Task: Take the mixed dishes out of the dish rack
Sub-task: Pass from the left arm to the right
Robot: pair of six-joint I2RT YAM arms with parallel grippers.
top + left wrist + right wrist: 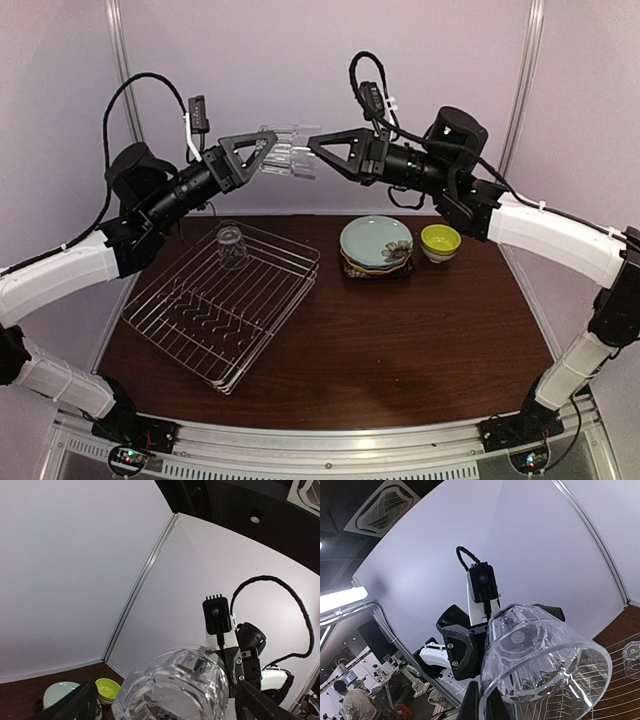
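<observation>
The rack (200, 320) lies on the left half of the counter (420, 340), turned at an angle, and it is almost unloaded. Only 1 thing stands in it: a clear glass, the 2nd glass (230, 245), at its far corner. I cannot tell if this one is upright or upside down.

The other glass (283, 150) is high in the air above the far edge of the counter, between the 2 arms. It lies on its side, with the base toward the left arm (150, 200) and the mouth toward the right arm (450, 180).

The right jaws are closed on the rim of the glass. In the right wrist view the 2 fingers (470, 707) pinch the wall of the glass (540, 665) at the bottom of the mouth. The left jaws are wide open. In the left wrist view their fingers (75, 705) stand on both sides of the base of the glass (170, 685), and a small gap shows on each side.

The plates (376, 245) are in 1 stack on the counter, right of the rack and apart from it, with the pale teal plate on top. The lime bowl (440, 241) stands upright just beside the stack, on its right.
</observation>
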